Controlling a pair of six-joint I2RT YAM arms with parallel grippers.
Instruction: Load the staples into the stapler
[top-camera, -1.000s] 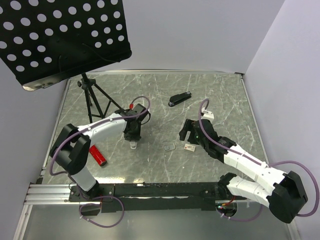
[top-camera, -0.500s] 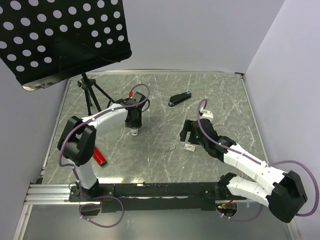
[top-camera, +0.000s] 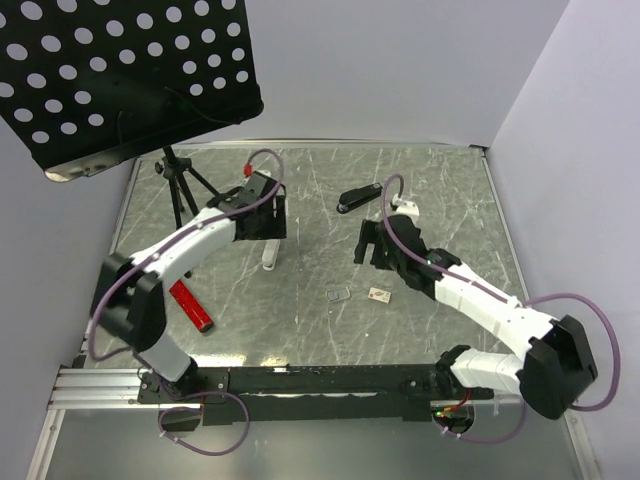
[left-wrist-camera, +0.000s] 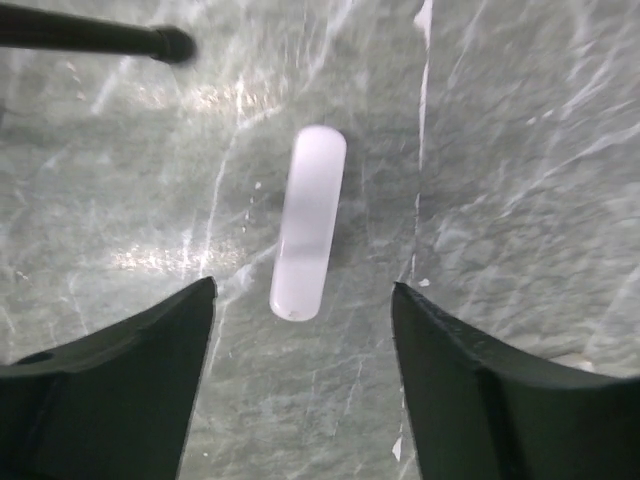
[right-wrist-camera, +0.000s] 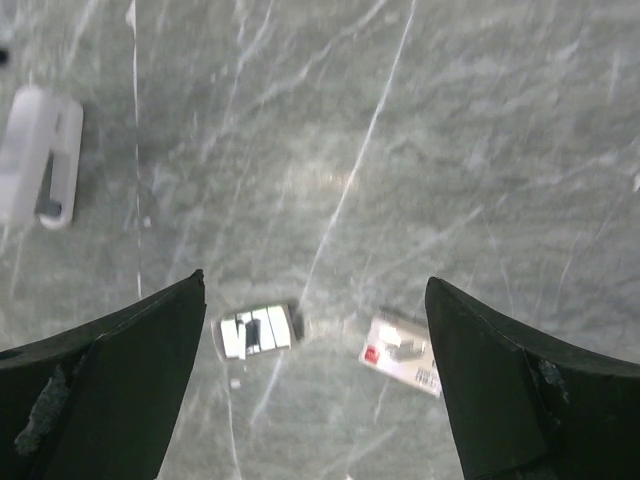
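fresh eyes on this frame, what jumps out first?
The big black perforated panel on a tripod looms over the far left corner of the table. Both grippers hang open: the left gripper by a white oblong piece, the right gripper near the staples box and a see-through rectangle. A red stapler lies near left, a black stapler far centre.
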